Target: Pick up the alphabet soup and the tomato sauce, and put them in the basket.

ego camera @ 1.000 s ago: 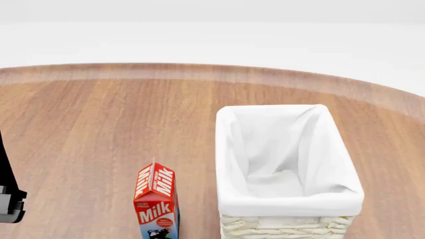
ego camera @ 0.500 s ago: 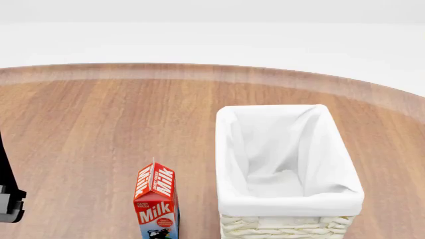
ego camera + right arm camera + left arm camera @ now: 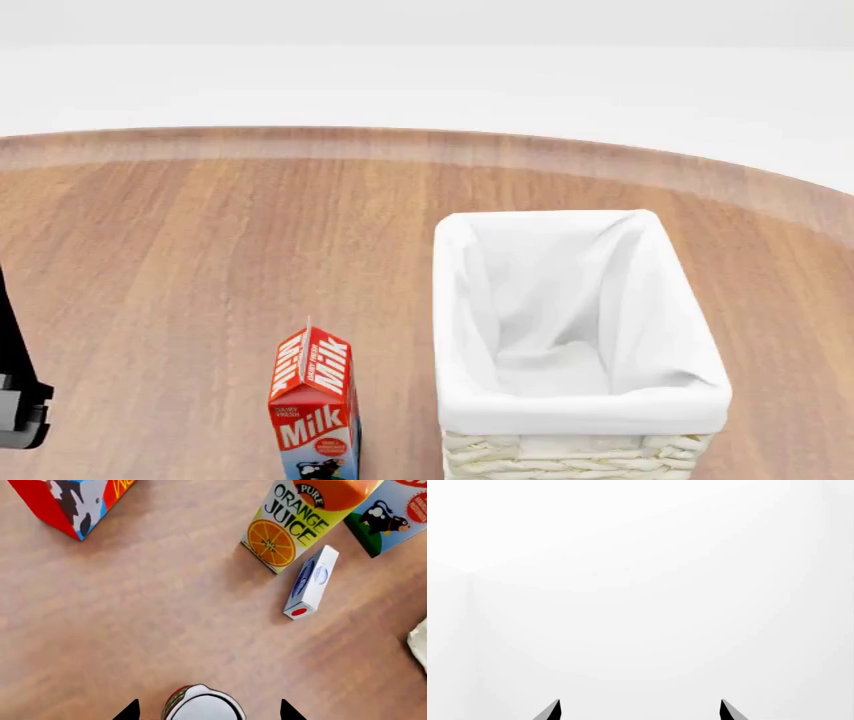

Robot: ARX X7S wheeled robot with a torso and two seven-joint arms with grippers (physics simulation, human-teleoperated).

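The tomato sauce [image 3: 202,706], a can with a red-and-green side and a pale metal top, stands on the wooden table in the right wrist view. My right gripper [image 3: 208,712] is open and straddles it, with a gap showing between the can and each fingertip. The basket [image 3: 582,400], cream wicker with a white cloth lining, stands at the right of the head view with nothing visible inside. My left gripper [image 3: 640,711] is open with nothing between its fingers, facing only blank white. The alphabet soup is out of view.
A red milk carton [image 3: 315,405] stands just left of the basket. In the right wrist view an orange juice carton [image 3: 300,520], a small white-and-blue box [image 3: 310,582] lying flat, and two more cartons [image 3: 67,500] [image 3: 393,515] lie beyond the can. Part of my left arm [image 3: 16,405] shows at the head view's left edge.
The piece of my left arm at the head view's left edge has sunk slightly. The basket and the milk carton have not moved.
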